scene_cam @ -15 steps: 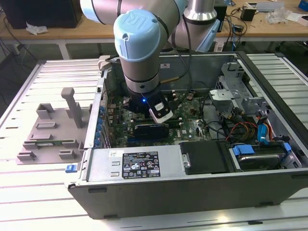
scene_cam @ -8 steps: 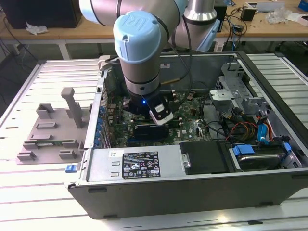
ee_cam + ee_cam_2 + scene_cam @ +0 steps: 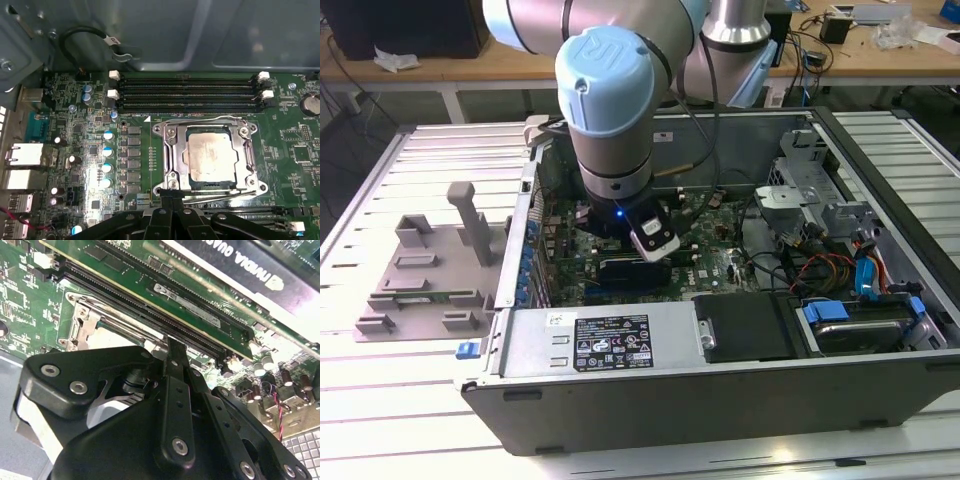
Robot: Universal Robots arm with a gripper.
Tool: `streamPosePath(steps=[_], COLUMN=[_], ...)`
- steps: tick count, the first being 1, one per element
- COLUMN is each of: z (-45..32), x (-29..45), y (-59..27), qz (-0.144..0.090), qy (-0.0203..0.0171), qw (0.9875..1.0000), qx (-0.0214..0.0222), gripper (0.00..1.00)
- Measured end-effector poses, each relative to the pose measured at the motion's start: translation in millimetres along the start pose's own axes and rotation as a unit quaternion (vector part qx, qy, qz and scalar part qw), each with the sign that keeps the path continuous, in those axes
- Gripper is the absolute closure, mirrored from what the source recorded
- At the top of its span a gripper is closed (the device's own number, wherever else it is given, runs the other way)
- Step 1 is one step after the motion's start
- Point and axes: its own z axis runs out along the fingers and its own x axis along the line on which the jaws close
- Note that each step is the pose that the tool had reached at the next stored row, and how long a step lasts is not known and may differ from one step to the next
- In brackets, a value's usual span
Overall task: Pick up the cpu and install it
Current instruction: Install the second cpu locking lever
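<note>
The cpu [image 3: 212,157] lies flat in its motherboard socket, its silver top smeared and dull, with the metal socket frame [image 3: 250,150] around it. My gripper [image 3: 171,199] is shut with nothing between its fingers. The tips sit just at the socket frame's edge, beside the cpu and not on it. In the second wrist view the gripper [image 3: 173,347] points down at the same frame corner, next to the memory slots. In the exterior view the arm's wrist [image 3: 610,130] reaches down into the open computer case [image 3: 720,400].
Memory slots [image 3: 190,92] run along both sides of the socket and a black expansion card [image 3: 635,272] lies beyond the slots on one side. Cables [image 3: 810,265] and drive bays fill the case's right in the exterior view. A grey plastic fixture [image 3: 430,270] stands on the table at the exterior view's left.
</note>
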Motion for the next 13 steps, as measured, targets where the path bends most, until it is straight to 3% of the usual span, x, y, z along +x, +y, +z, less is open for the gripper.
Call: streamPosePath(steps=[3,5,9,13], z=[2.4,3.7,5.9,6.7], x=[0.2,0.2,0.3,1.5], y=[-0.9,0.4,0.5,1.4], qz=[0.0,0.0,0.0,0.0], qy=[0.0002,0.0001,0.0,0.0001], qw=[1.0,1.0,1.0,1.0], qx=[-0.0003,-0.0043,-0.007,-0.0076], gripper=[0.89,0.89,0.89,0.89])
